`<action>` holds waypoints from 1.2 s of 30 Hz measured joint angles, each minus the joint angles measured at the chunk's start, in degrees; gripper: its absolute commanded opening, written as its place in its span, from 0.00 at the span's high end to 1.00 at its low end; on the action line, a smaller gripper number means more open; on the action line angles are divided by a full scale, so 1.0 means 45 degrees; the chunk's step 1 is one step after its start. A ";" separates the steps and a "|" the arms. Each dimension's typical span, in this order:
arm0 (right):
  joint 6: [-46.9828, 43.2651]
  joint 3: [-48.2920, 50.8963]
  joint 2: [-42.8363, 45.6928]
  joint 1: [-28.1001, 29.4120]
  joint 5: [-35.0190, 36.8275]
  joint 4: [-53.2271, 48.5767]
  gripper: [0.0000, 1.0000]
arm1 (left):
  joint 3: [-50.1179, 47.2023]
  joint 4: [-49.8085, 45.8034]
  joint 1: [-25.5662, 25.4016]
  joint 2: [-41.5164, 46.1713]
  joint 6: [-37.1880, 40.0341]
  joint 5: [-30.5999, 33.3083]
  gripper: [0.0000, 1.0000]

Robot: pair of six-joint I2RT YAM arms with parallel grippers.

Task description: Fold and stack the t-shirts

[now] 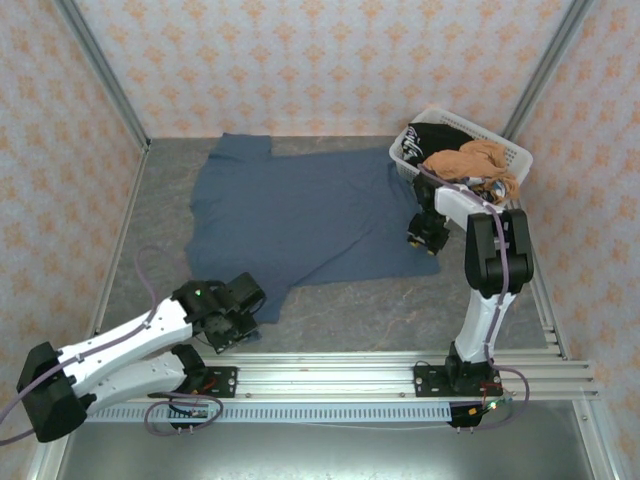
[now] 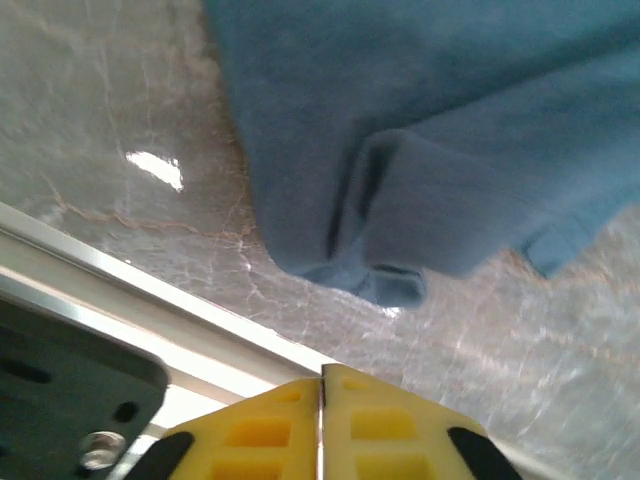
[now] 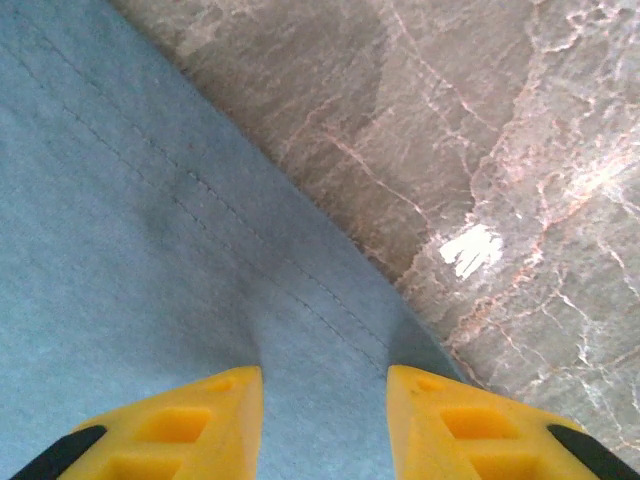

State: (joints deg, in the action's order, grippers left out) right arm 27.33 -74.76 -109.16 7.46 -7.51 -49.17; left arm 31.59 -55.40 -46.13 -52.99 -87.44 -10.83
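The white print on the black t-shirt (image 1: 445,133) is too small to read.

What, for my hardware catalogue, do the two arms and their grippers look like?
Both arms mix white shells and black joint housings, each trailed by a lilac cable. The left arm is mostly white with a green light near its wrist; the right arm is black above, white below. The left gripper and right gripper have yellow moulded fingers with recessed pockets and black outer patches.

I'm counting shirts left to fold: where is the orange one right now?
Top view: the orange-tan shirt lies bunched in the white basket at the far right corner, beside the black shirt.
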 measured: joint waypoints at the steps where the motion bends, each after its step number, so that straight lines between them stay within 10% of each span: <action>1: -0.0049 0.0073 0.0097 0.0000 0.0005 0.0005 0.63 | -0.0277 0.0398 0.0000 -0.0068 -0.0690 -0.0068 0.72; 11: -0.0180 0.0403 0.0189 0.0000 0.0005 0.0010 0.63 | -0.0355 0.2754 0.0000 -0.2409 -0.3473 -0.0102 0.62; 20: -0.0219 0.0461 0.0272 0.0000 0.0000 0.0019 0.57 | 0.0277 0.2351 0.0000 -0.4031 -0.2419 0.0418 0.99; 36: 0.1389 0.3628 0.3415 -0.0330 -0.0525 0.0695 0.51 | 0.2492 -0.2560 0.0000 -0.3011 0.0583 0.2919 1.00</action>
State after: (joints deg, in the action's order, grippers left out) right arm 33.58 -58.43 -93.80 5.98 -9.87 -46.04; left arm 42.81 -66.92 -46.13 -66.54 -84.82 2.31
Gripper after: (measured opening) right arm 0.496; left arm 0.043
